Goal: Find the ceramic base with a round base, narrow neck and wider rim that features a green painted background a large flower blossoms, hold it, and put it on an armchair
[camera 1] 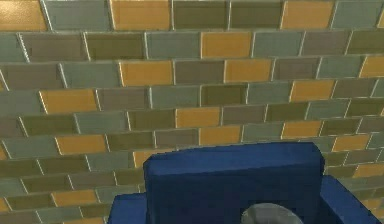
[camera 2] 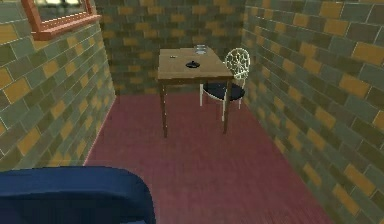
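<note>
A blue armchair (camera 1: 236, 184) stands close below me in the forward view, its back against a brick wall of grey, green and orange blocks. A grey rounded thing (camera 1: 272, 215) pokes up at the bottom edge in front of its backrest. The same blue armchair (camera 2: 75, 196) shows at the arm side view's bottom left corner.
A wooden table (camera 2: 195, 70) stands at the far end of a narrow brick-walled room with a red floor (camera 2: 200, 150). On it are a small pale thing (camera 2: 202, 49) and a small dark thing (camera 2: 190, 67). A white ornate chair (camera 2: 232, 78) stands beside it. A framed window is in the left wall.
</note>
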Robot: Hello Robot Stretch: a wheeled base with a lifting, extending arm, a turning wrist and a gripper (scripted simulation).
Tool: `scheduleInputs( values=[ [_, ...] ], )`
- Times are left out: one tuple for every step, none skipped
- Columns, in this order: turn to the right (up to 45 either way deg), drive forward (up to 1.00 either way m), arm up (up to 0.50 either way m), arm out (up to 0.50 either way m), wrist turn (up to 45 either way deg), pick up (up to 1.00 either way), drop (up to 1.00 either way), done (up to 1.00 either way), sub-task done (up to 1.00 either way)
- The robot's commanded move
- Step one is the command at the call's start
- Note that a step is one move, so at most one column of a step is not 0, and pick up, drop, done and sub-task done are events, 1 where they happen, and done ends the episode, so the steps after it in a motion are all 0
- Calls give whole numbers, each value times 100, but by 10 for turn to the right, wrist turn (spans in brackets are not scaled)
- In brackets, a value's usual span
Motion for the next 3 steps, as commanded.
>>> scheduleInputs(
  values=[
    [0, 0, 0, 0, 0, 0, 100, 0, 0],
    [0, 0, 10, 0, 0, 0, 0, 0, 0],
    [0, 0, 0, 0, 0, 0, 0, 100, 0]
  ],
)
